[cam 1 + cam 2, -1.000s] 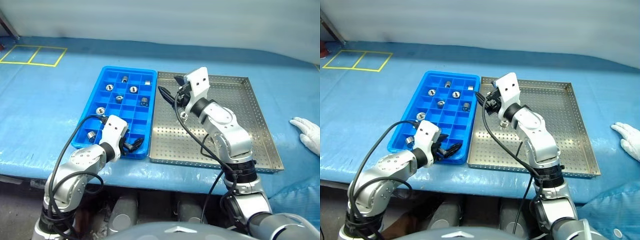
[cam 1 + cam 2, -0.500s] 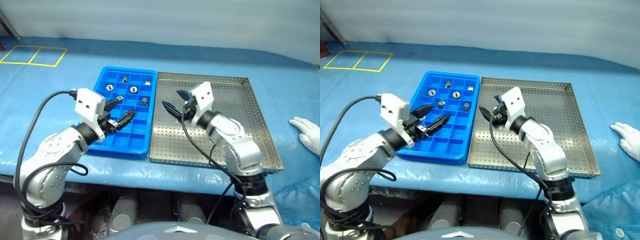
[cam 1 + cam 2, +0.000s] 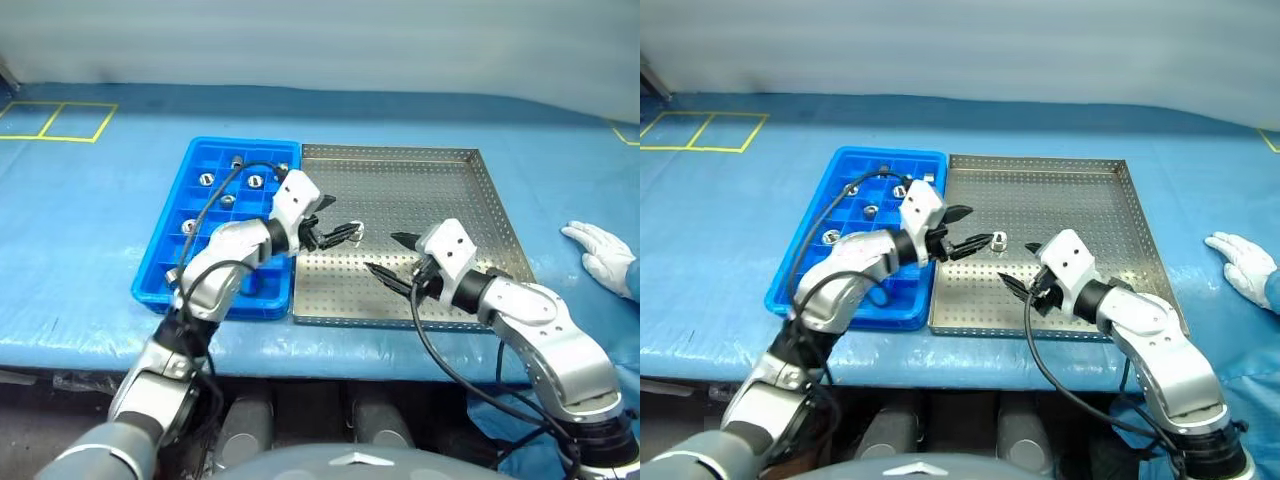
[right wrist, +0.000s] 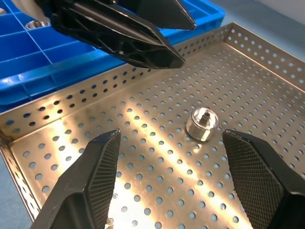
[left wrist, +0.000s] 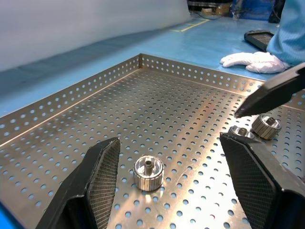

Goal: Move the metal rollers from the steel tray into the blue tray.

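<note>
The steel tray (image 3: 420, 190) lies right of the blue tray (image 3: 240, 142). One of the metal rollers (image 3: 999, 240) stands on the steel tray's perforated floor between my two grippers. My left gripper (image 3: 338, 218) hangs open over the tray's left part, and this roller (image 5: 148, 172) sits just ahead of its fingers. My right gripper (image 3: 382, 253) is open and empty near the tray's front, facing a roller (image 4: 202, 123). Two more small silver pieces (image 5: 257, 128) lie by the right gripper's far finger. Several rollers (image 3: 228, 200) rest in the blue tray's compartments.
A person's white-gloved hand (image 3: 598, 250) rests on the blue table cover right of the steel tray. Yellow tape squares (image 3: 60, 120) mark the far left of the table. A dark flat device (image 5: 259, 38) lies beyond the gloved hand.
My left arm swung from the blue tray's front edge across to the steel tray's left part. My right gripper drew back from the tray's far left to its front. Both stayed open.
</note>
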{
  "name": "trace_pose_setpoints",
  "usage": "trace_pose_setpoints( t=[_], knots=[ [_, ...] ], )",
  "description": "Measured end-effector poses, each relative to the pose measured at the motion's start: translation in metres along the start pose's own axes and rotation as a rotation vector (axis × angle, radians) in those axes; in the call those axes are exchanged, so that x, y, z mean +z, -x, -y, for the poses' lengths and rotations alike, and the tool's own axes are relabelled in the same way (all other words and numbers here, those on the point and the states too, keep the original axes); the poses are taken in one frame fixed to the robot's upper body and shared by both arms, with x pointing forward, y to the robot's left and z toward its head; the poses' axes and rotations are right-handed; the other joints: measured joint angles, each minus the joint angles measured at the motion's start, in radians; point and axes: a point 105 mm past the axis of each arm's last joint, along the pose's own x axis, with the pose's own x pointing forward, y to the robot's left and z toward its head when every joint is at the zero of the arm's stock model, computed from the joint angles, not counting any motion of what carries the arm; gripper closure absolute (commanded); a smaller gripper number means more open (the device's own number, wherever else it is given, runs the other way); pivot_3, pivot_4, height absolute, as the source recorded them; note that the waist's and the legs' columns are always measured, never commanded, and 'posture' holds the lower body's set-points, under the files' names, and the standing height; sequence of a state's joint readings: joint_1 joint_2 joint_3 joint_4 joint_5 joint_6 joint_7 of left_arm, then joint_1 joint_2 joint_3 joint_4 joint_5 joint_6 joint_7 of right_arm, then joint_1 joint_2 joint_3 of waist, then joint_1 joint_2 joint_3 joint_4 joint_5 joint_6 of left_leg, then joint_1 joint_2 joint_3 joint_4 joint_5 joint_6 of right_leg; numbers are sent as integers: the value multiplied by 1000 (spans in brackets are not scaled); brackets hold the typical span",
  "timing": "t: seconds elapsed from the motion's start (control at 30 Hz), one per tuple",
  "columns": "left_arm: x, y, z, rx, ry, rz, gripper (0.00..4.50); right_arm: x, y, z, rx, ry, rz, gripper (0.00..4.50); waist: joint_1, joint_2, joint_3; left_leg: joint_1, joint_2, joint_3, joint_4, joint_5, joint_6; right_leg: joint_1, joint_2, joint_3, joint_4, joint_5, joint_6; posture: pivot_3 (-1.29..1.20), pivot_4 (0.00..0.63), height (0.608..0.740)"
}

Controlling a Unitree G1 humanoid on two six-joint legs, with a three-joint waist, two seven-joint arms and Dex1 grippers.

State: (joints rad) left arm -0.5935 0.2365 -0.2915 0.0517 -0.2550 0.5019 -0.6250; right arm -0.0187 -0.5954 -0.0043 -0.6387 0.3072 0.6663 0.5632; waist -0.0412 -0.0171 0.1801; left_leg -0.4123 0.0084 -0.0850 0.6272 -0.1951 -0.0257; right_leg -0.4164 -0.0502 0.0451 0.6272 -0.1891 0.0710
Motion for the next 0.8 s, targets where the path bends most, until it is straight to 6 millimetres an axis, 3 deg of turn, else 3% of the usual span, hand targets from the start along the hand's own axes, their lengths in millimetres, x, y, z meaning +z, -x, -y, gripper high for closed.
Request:
trace_pose_setpoints(
  t=[0.27, 0.53, 0.8],
  knots=[
    [-30, -31, -1, -1, -35, -152, 860, 3, 4, -1, -62, -1, 19, 922, -37, 0, 0, 0, 0, 2, 0, -1, 1, 0, 0, 3, 0, 1, 2, -155, 150, 740],
    [-43, -39, -12, 115, -69, -248, 860, 4, 6, 2, -92, -4, 25, 922, -41, 0, 0, 0, -1, 4, 1, -1, 1, 0, 0, 5, -1, 2, 4, -127, 150, 740],
    [-57, -48, 0, 112, -9, -329, 860, 10, 1, 4, -102, -1, 52, 922, -38, 0, 0, 0, -1, 4, 1, -1, 2, 0, 0, 5, -1, 2, 4, -109, 150, 740]
  ],
)
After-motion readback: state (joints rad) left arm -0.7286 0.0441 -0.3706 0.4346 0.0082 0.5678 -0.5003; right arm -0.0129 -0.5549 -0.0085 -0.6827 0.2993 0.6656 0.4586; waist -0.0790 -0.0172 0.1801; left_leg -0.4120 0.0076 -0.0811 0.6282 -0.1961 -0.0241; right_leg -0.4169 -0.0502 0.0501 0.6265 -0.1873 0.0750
